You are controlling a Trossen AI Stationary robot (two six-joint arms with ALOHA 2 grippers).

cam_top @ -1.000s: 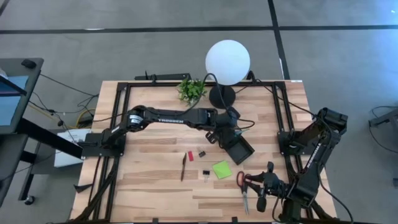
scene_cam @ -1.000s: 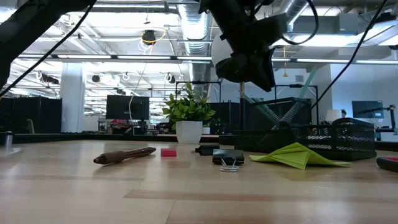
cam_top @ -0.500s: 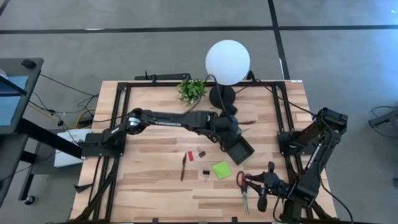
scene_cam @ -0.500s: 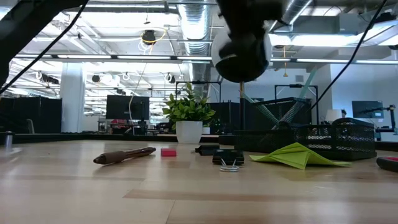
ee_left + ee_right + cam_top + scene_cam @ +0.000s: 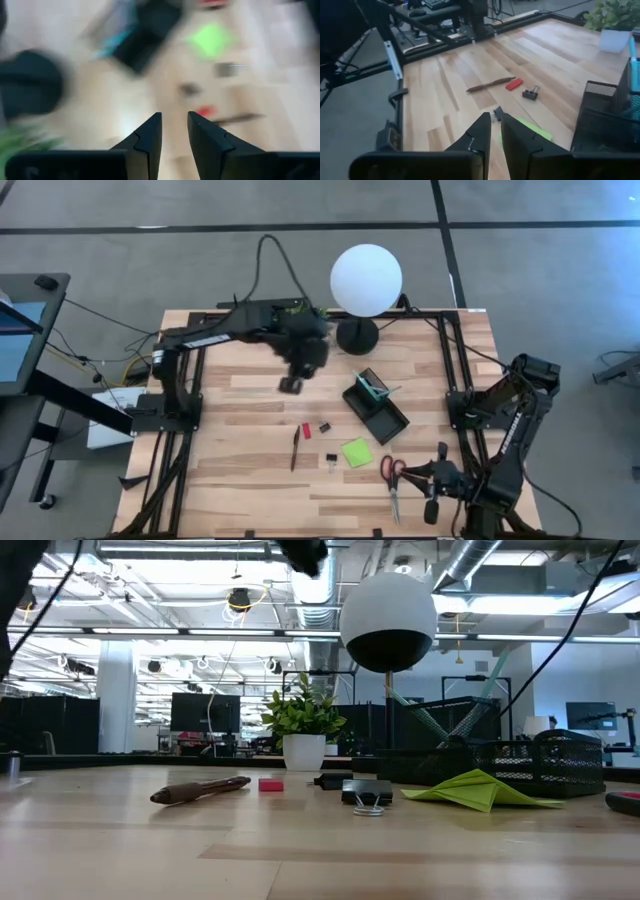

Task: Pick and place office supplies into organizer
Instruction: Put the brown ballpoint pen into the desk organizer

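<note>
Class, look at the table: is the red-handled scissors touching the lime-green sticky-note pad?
Apart. The high view shows bare wood between the scissors and the sticky-note pad.
</note>
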